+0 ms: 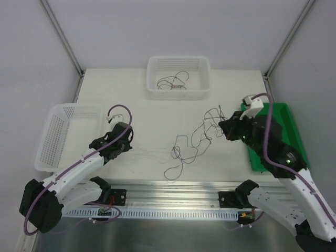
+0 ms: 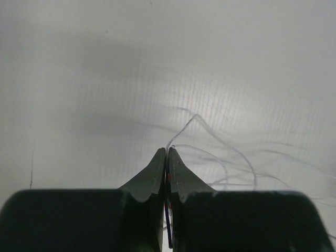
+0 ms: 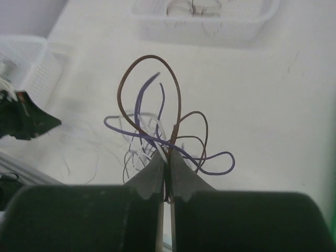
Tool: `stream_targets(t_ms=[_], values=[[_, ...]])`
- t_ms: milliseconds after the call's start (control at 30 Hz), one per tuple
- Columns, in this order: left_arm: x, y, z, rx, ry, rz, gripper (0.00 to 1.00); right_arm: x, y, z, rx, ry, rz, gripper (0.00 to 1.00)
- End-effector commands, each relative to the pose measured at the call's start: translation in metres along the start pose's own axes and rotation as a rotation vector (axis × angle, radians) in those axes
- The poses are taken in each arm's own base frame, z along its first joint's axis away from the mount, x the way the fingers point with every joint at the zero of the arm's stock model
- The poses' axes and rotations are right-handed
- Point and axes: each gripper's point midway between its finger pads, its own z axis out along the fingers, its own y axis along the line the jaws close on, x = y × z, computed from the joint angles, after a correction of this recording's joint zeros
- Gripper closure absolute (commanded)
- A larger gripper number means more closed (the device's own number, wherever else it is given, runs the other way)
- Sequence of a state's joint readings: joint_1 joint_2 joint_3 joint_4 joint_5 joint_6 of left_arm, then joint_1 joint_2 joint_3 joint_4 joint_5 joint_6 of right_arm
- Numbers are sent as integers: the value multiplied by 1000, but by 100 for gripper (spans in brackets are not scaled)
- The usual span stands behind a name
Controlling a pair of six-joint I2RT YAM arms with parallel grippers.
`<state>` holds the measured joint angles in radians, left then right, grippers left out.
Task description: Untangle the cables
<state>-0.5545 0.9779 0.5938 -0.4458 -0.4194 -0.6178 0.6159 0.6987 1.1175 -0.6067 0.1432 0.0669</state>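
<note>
Above: most cables (image 1: 202, 137) hung knotted from the right claw over the counter (image 1: 131, 89), nearer than the basket (image 1: 153, 84), which held a few loose ones. Left wrist: the left claw (image 2: 167, 151), pressed together, pinched a white wire (image 2: 195, 115). Right wrist: the right claw (image 3: 167, 157) gripped brown and purple cables. Most untangling likely remained.

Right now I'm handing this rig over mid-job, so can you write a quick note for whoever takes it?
Left gripper: jaws shut on a thin white wire, low over the table.
Right gripper: jaws shut on one end of the tangle; brown and purple loops stand out past its tips.
Cables: the tangle hangs from the right gripper, between the arms; a few more cables lie in the far basket.
Done: apparently only the ones in the basket.
Left: the tangle is not yet pulled apart.
</note>
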Motion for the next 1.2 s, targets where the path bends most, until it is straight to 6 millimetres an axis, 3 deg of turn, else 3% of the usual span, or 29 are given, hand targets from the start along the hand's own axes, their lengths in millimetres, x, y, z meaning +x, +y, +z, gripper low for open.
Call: stream_targets(t_ms=[0,33,100,167,200,233,333,367,467,600,633,767,867,900,1167], values=[[-29,-27,-20,148,-64,-25,100,84,0,45,-13,272,45,95],[-38,-33,-28,191,-86,-9,100,100,0,51,-11,314,73,93],[-39,-47,-38,276,-73,13,98,139,-9,64,28,411,88,68],[-46,-55,-49,330,-84,20,96,155,-15,69,73,454,70,53],[-45,-61,-54,368,-76,23,96,161,-9,71,63,481,34,46],[-47,-63,-59,392,-85,19,96,161,-6,73,68,482,5,45],[-48,-70,-70,451,-89,20,96,158,33,79,-53,489,-96,44],[-48,-72,-72,463,-87,22,96,154,55,82,-127,463,-117,44],[-49,-74,-78,496,-90,22,97,155,99,94,-294,440,-83,44],[-47,-77,-84,527,-92,20,98,166,139,113,-432,437,-56,44],[-47,-78,-86,537,-91,16,98,161,153,121,-478,402,-44,44],[-45,-79,-88,553,-86,11,99,186,194,142,-610,430,-32,45],[-43,-78,-87,553,-84,7,99,191,215,153,-675,415,-27,46],[-40,-81,-88,571,-71,11,99,202,217,160,-677,434,-27,46],[-34,-81,-87,585,-62,-2,100,223,238,188,-738,428,0,47]])
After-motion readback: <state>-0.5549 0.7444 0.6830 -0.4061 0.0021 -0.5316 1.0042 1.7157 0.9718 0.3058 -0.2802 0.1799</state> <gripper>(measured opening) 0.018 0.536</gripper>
